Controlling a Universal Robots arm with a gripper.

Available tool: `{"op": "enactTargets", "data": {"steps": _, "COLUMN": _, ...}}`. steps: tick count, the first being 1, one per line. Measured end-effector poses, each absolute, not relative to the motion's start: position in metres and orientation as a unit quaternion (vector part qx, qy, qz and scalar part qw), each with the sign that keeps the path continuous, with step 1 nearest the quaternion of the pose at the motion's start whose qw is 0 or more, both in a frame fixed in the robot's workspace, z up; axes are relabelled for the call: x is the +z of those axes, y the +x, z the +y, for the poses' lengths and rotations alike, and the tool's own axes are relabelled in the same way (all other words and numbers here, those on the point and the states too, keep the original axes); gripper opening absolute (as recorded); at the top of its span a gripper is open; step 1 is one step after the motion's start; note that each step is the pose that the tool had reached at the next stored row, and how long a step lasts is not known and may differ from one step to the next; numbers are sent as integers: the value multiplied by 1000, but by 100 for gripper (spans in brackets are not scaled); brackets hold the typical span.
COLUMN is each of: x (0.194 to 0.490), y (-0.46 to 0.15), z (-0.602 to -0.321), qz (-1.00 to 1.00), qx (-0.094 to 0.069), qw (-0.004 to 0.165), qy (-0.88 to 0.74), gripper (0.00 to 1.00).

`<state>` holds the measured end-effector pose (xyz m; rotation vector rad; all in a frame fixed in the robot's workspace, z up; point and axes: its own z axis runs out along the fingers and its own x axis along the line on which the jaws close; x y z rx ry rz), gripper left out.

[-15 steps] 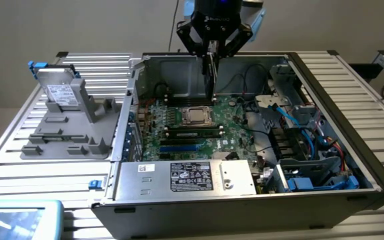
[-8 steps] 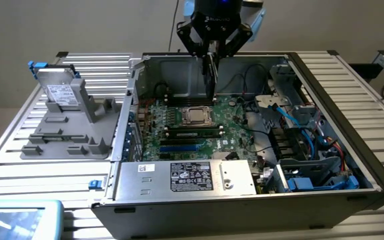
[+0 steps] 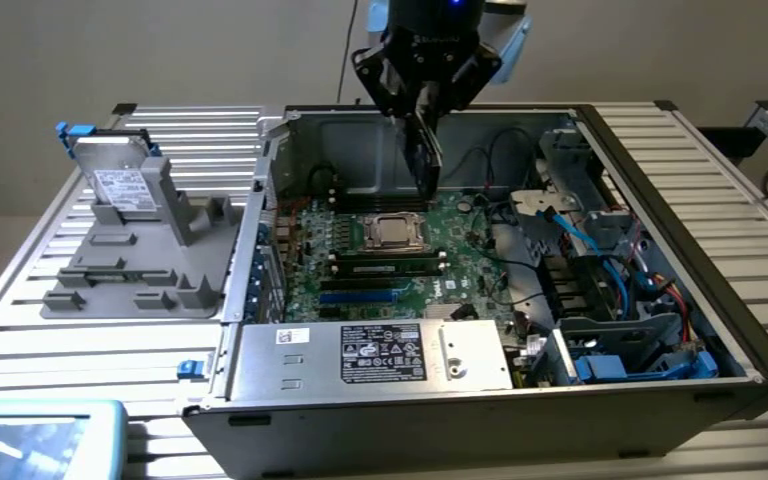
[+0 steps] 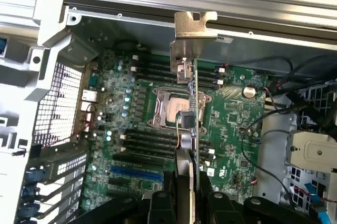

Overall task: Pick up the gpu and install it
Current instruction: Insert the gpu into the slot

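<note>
My gripper (image 3: 426, 108) hangs over the open computer case (image 3: 651, 200), shut on the gpu (image 3: 426, 155). The card hangs on edge, dark, above the back part of the big green motherboard (image 3: 357, 275), near the processor socket (image 3: 391, 232). In the wrist view the gpu (image 4: 192, 98) runs edge-on away from my gripper (image 4: 186, 195), thin green board with its silver end bracket (image 4: 195, 27) at the far end near the case wall. The dark fingers (image 4: 158, 205) clamp it from both sides. A blue slot (image 4: 134, 173) lies on the motherboard (image 4: 231, 113) beside the card's line.
A silver hard drive (image 3: 124, 185) with white label and blue tabs stands on a grey fixture (image 3: 131, 265) at the exterior view's left. The power supply (image 3: 371, 355) fills the case's near side. Cables and drive bays (image 3: 611, 300) crowd the case's right part.
</note>
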<state>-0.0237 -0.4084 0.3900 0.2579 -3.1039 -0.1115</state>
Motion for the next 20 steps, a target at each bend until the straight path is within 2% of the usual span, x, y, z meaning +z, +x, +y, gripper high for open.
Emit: {"op": "enactTargets", "data": {"steps": 20, "x": 388, "y": -24, "z": -408, "qz": -964, "qx": -33, "qw": 19, "qy": 262, "gripper": 28}}
